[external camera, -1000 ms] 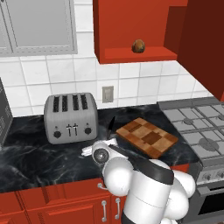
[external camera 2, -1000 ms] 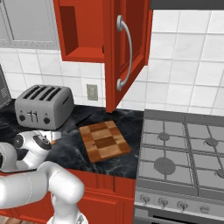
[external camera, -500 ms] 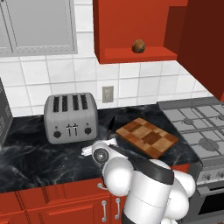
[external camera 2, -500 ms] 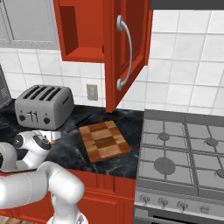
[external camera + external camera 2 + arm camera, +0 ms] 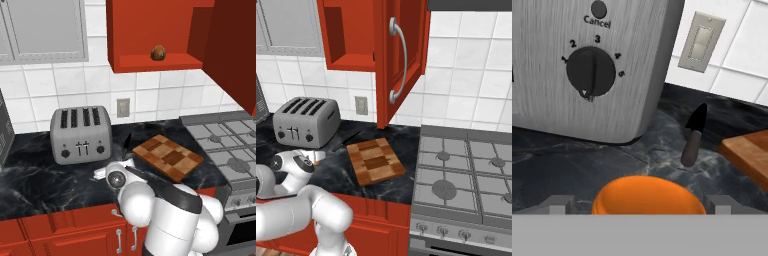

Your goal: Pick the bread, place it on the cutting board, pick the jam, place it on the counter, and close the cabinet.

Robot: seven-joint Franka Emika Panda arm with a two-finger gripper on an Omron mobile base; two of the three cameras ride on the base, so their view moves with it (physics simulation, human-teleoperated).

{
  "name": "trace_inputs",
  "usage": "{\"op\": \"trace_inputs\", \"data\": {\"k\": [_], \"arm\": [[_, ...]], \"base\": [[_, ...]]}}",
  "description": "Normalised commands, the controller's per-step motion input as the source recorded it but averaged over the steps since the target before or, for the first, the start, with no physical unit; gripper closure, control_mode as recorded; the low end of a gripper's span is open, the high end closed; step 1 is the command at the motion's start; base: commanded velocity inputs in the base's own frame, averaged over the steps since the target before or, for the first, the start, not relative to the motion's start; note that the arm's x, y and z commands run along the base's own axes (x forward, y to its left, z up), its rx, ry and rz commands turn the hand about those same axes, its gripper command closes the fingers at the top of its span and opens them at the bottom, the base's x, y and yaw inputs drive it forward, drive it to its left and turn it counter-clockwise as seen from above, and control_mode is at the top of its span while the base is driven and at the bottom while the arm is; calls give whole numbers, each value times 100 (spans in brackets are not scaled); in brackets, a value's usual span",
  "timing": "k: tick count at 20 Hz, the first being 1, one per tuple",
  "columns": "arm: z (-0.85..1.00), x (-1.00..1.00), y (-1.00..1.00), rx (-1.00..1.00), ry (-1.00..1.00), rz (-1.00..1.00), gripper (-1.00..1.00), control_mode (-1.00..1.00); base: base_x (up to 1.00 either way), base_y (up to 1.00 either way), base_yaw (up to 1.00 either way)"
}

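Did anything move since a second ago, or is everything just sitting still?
Little visibly changed. The arm has moved slightly, low over the counter, with the jam sitting between the hand's tips. The bread stays on the shelf of the open cabinet, and the cutting board and toaster have not shifted.

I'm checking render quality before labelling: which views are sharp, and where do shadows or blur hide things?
Left base view: sharp, evenly lit; the bread sits in a shaded cabinet recess yet reads clearly. Right base view: crisp, shadow dims the cabinet interior. Hand view: the jam looms large with soft edges; toaster lettering stays legible.
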Motion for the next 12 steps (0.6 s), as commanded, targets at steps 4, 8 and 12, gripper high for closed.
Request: {"op": "trace_inputs", "data": {"k": [4, 8, 12], "arm": [[0, -7, 0, 0, 0, 0, -100, -100], [0, -13, 0, 0, 0, 0, -100, -100], [0, -18, 0, 0, -2, 0, -100, -100]], "base": [[0, 0, 0], [0, 0, 0], [0, 0, 0]]}}
